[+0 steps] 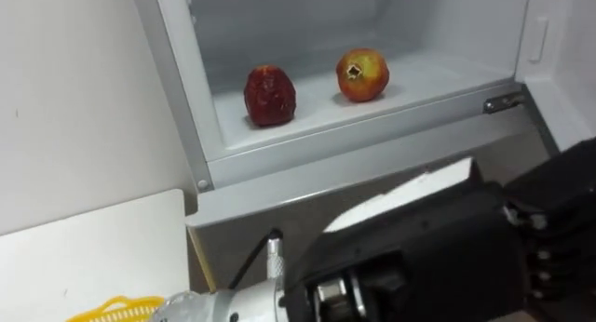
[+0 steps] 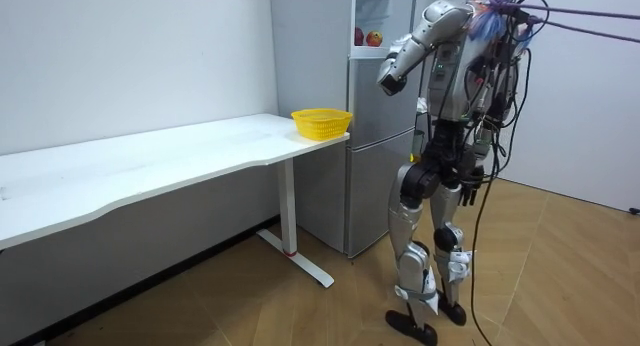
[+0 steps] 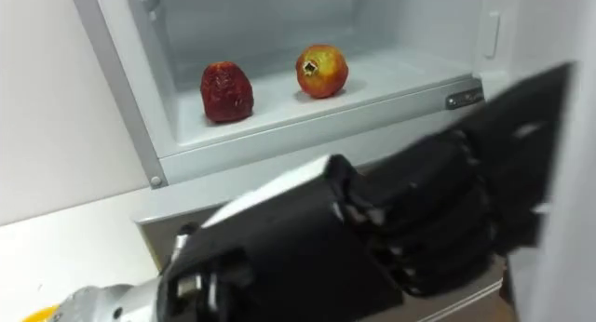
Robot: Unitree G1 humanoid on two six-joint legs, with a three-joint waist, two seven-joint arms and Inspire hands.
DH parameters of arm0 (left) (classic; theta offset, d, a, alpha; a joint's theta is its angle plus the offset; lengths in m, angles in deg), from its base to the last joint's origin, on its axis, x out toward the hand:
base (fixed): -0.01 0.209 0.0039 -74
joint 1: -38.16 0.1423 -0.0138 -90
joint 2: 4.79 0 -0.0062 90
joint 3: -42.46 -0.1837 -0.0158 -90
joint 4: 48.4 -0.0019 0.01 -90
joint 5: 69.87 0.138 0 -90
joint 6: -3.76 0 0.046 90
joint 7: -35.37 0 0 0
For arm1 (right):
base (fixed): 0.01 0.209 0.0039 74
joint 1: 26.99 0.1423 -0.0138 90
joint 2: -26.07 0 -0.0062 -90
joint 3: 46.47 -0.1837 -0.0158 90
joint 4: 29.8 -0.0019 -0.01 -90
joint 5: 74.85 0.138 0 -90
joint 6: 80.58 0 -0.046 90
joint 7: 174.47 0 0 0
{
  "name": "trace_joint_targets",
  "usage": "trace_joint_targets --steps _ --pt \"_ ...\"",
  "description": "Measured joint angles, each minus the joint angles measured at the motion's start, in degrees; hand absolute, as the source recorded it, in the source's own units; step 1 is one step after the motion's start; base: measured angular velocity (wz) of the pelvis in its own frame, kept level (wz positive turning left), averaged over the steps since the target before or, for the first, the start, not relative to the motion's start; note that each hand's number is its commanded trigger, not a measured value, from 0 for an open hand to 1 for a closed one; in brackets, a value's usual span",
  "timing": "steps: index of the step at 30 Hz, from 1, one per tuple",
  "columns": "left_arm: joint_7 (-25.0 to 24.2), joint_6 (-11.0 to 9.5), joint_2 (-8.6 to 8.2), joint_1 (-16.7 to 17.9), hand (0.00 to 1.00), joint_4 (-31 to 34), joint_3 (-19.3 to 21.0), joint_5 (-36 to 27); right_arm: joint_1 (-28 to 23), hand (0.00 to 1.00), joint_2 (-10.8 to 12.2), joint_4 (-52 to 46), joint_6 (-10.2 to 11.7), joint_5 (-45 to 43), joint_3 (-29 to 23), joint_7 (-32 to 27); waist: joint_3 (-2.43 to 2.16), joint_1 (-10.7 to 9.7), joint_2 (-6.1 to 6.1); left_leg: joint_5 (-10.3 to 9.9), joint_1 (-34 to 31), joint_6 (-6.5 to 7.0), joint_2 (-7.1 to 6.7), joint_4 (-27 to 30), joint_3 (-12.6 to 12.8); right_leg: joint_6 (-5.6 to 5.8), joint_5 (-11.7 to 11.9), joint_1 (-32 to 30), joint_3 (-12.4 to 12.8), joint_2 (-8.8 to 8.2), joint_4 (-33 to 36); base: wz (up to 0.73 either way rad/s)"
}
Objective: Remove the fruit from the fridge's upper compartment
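Two fruits are sitting apart on the shelf (image 1: 307,117) of the upper fridge (image 1: 372,145): one dark red fruit (image 1: 270,96) standing tall and one round red-and-yellow fruit (image 1: 362,74) to its right. One left hand (image 1: 447,257) is hanging below the shelf, so both fruits are lying up and ahead of it, the round one looking nearer. This hand is open.

Setting: bare test rm dressed as a home kitchen corner. Evidence: household fridge (image 2: 375,156) against plain white walls (image 2: 130,56); long white tabletop (image 2: 150,166) w/ one yellow basket (image 2: 321,123); wood-plank floor (image 2: 560,276).
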Motion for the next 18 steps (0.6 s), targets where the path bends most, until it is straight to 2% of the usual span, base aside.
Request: trace_joint_targets --steps 6,10,12,16,18 --pt "0.89 -0.01 -0.54 -2.24 0.0 -0.09 -1.4 5.0 0.19 0.0 0.0 1.0 0.09 0.03 0.49 -0.26 0.0 -0.38 0.01 0.0 -0.12 0.0 0.02 0.01 0.03 -0.02 0.01 0.02 0.01 0.08 -0.81 0.0" --pt "1.04 -0.01 -0.8 -2.36 0.0 -0.26 -1.44 5.42 1.0 0.0 0.0 2.06 0.17 0.04 0.59 -0.98 0.01 -1.34 0.06 0.0 -0.33 0.0 0.02 0.02 -0.03 -0.05 0.05 -0.01 0.07 0.13 -0.76 0.0" --pt "1.72 -0.01 -1.53 -3.79 0.0 -0.67 -2.18 5.9 1.12 0.0 -0.06 2.1 0.03 -0.06 1.06 -1.28 0.0 -1.41 0.07 0.0 -0.76 0.0 0.05 0.06 -0.06 -0.07 0.06 -0.42 0.44 0.21 -0.69 0.0" --pt "2.58 0.0 -1.86 -5.17 0.0 -0.84 -2.31 6.25 1.15 0.0 -0.09 1.49 0.02 -0.03 1.61 -1.09 0.01 -1.39 0.07 0.0 -1.01 0.0 0.08 0.07 -0.09 -0.07 0.09 -0.88 0.93 0.24 -0.55 -0.06" --pt "3.42 0.02 -2.64 -7.11 0.0 -0.85 -2.4 6.25 1.36 0.0 -0.09 1.28 0.0 -0.14 1.63 -0.64 0.01 -1.5 0.07 0.0 -0.98 -0.01 0.09 0.07 0.0 -0.08 0.12 -0.91 1.27 0.25 -0.54 -0.08"
